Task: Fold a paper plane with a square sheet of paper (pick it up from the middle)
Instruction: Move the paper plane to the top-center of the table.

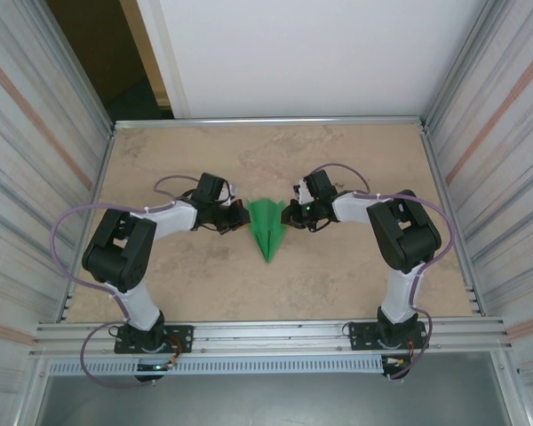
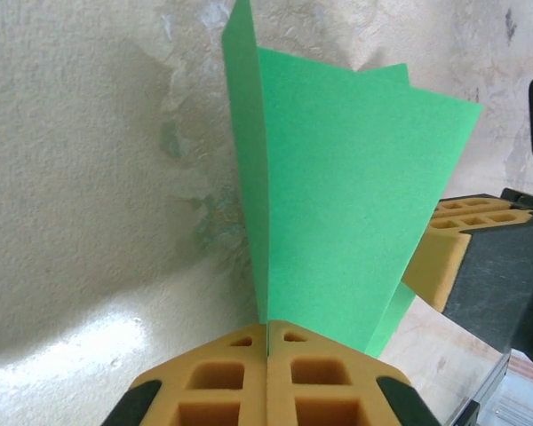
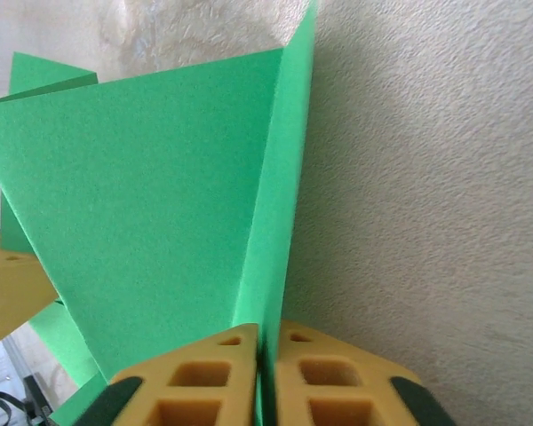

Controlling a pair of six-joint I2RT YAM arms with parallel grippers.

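The green paper plane (image 1: 267, 227) lies mid-table as a pointed dart, its tip toward the near edge. My left gripper (image 1: 240, 219) is at its left wing and my right gripper (image 1: 290, 216) at its right wing. In the left wrist view the orange pads (image 2: 222, 377) are pressed together on the thin edge of the green paper (image 2: 338, 222), which rises as a folded flap. In the right wrist view the pads (image 3: 338, 386) are slightly open around the paper's folded edge (image 3: 280, 204). The other gripper's orange finger (image 2: 444, 240) shows behind the paper.
The beige table (image 1: 160, 169) is ringed by a metal frame (image 1: 266, 121) and corrugated side walls. Both arms bend inward from their bases (image 1: 151, 337) at the near rail.
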